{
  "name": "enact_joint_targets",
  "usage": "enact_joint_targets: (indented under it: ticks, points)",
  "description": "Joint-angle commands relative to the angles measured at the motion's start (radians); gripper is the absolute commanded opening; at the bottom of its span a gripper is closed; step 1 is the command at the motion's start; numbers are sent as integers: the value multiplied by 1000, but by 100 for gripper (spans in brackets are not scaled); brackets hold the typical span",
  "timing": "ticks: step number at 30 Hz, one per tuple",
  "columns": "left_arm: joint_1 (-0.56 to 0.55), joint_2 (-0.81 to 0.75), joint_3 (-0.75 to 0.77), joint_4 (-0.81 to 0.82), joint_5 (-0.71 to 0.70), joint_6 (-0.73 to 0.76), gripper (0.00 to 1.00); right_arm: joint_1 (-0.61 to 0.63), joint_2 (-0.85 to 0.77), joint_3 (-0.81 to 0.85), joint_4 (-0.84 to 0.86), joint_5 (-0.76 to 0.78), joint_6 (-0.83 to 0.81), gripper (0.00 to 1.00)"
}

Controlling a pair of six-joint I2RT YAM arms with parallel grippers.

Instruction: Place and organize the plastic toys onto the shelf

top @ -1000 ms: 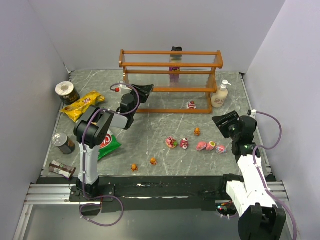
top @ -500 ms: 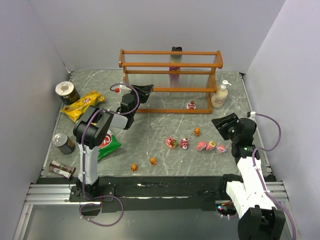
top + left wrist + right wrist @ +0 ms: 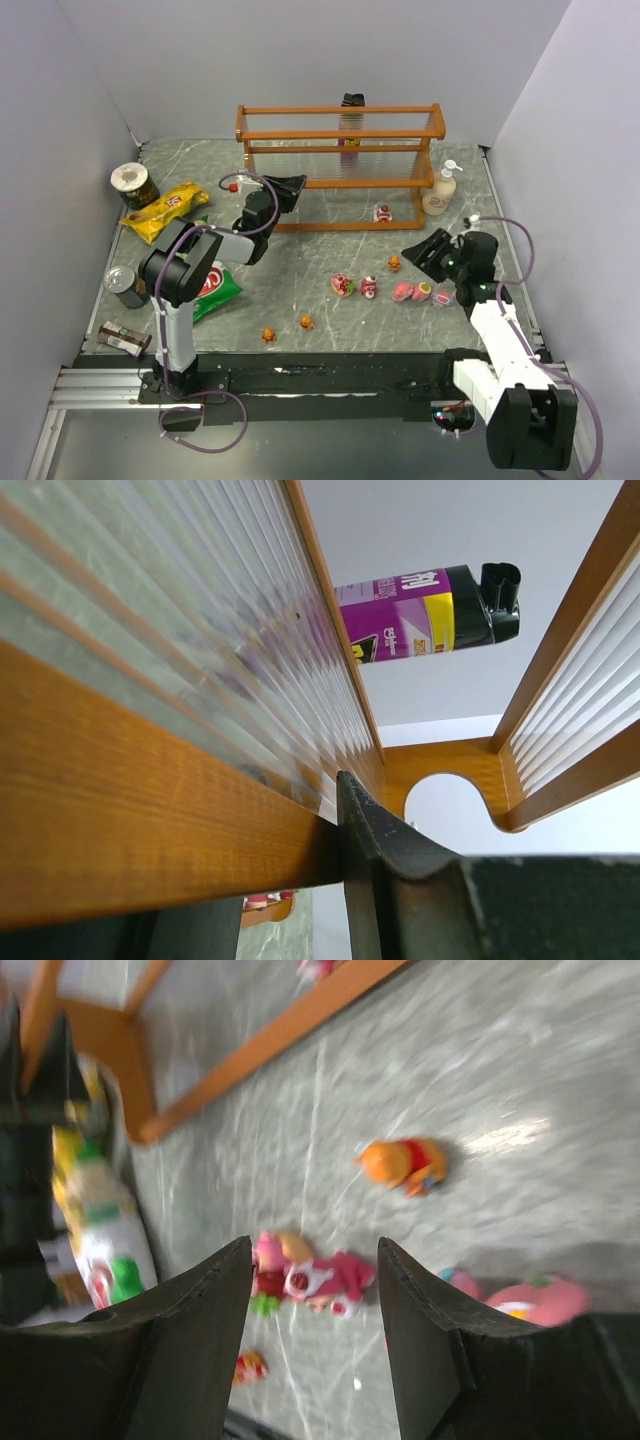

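step in hand: judged as fetching the next toy, most of the nine not yet shelved
shelf (image 3: 340, 128): upright at the back of the table (image 3: 300, 255), tiers seemingly bare of toys (clear slats, so hard to be sure)
lone pink toy (image 3: 382, 211): low inside the shelf's right end; on the bottom tier or on the table, cannot tell
pink toys (image 3: 403, 292): strung in a loose row on the table, right of centre, just beside the right gripper
orange toy (image 3: 394, 263): just behind that row; two more orange toys (image 3: 306, 322) near the front edge
right gripper (image 3: 425, 253): released, nothing between the fingers, poised over the row
left gripper (image 3: 290, 183): right up at the shelf's left end, one finger by the wooden rail; clenched, apparently on the rail
next move: lower over one toy, centre it well (tiny target), close, then carry to a tier
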Motion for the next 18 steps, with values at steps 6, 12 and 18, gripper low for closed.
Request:
enact_joint_targets:
  ticks: [6, 12, 18]
  points:
    - [-25, -95, -74, -36, 100, -67, 1, 314, -18, 31, -11, 237, -131, 62]
    - [-51, -95, -97, -35, 114, -81, 1, 437, 46, 58, -16, 327, -139, 63]
    - [-90, -101, -94, -64, 57, -104, 1, 529, 106, 87, -26, 415, -120, 63]
